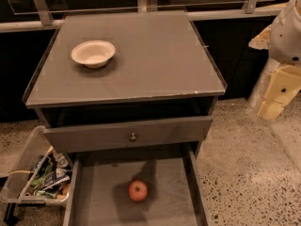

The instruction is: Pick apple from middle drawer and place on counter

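- Clearly, we see the apple point(138, 191) lying on the bare floor of the middle drawer point(171, 192), which is pulled out at the bottom of the view.
- We find the apple roughly midway between the drawer's left and right walls and touching neither. It is red with a paler patch on top.
- We see the gripper point(277, 95) at the far right edge of the view, a pale yellowish piece hanging under a rounded white arm part.
- We place it off the right side of the cabinet, over the speckled floor point(244, 164) and above the level of the counter point(155, 55).
- We cannot tell how far open the gripper is, as part of it is cut off by the edge of the view.
- We see that it touches neither the apple nor the drawer and is well apart from both. The apple is plainly not in its hold.
- Above the open drawer we see a grey drawer front point(84, 136) with a small round knob point(133, 137) at its middle.
- On the counter we see a white bowl point(93, 53) standing upright towards the left rear. The rest of the top is flat and matte grey.
- To the left of the drawer, on the floor, we see a clear plastic bin point(26, 157) holding coloured packets.
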Robot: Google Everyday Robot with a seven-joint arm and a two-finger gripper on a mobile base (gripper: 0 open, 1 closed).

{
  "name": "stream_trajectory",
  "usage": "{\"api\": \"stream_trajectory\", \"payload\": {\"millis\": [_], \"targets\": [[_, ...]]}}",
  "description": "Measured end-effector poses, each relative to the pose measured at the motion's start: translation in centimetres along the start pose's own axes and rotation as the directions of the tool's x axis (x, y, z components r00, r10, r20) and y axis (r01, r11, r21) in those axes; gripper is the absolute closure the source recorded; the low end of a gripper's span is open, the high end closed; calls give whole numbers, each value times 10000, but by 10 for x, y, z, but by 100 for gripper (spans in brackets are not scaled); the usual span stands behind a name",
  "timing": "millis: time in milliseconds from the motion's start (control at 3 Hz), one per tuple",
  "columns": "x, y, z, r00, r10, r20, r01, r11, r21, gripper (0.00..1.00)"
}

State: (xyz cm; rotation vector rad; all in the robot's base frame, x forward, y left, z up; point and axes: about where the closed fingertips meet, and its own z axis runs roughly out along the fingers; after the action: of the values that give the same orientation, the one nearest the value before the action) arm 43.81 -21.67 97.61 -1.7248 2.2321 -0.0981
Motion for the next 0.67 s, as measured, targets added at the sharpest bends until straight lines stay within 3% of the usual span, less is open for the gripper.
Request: {"api": "stream_trajectory", "payload": {"millis": [667], "targets": [[-2,6,8,9999,22,125,-24,9999,171,0]]}}
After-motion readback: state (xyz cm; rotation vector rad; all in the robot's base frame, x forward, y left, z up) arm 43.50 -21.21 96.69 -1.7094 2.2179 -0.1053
